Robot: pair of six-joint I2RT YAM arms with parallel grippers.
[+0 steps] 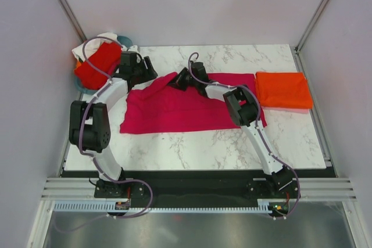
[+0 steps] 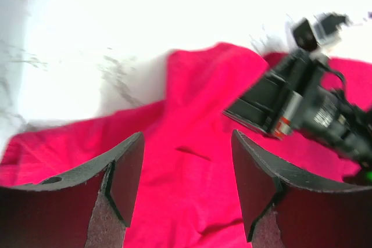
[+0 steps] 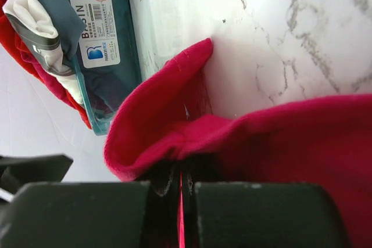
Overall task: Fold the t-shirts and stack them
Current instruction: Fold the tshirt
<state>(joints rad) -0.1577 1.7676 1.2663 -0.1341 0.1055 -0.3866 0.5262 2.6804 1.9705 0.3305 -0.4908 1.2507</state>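
Lying across the middle of the white marbled desk (image 1: pixel 232 143), the magenta-pink t-shirt (image 1: pixel 186 111) is flat over most of its length. Only its far left corner stands up off the surface in a raised fold.

The right jaws are clenched on that raised corner. In the right wrist view the pink cloth is pinched in the thin slit between the two dark fingers (image 3: pixel 261 213) and curls into a loop just beyond them. The right arm (image 1: pixel 256 137) reaches there from the shirt's near right side, crossing over its near edge.

The left jaws are released. Both padded fingers (image 2: pixel 125 184) are well apart with nothing between them, hovering over the shirt's left part near the pinched corner. The left wrist view, somewhat blurred, looks past them onto pink cloth and the right arm's black wrist (image 2: pixel 302 114). The left arm (image 1: pixel 90 126) bends round outside the shirt's left edge.

A folded orange t-shirt (image 1: pixel 283 89) lies as a neat rectangle at the magenta shirt's right end, by its far corner, edge to edge with it or nearly so.

Beyond the magenta shirt's far left corner sits a teal basket (image 3: pixel 110 85) bearing a printed label. A red t-shirt (image 1: pixel 96 65) is heaped over its rim, with a white t-shirt (image 1: pixel 104 38) showing behind.
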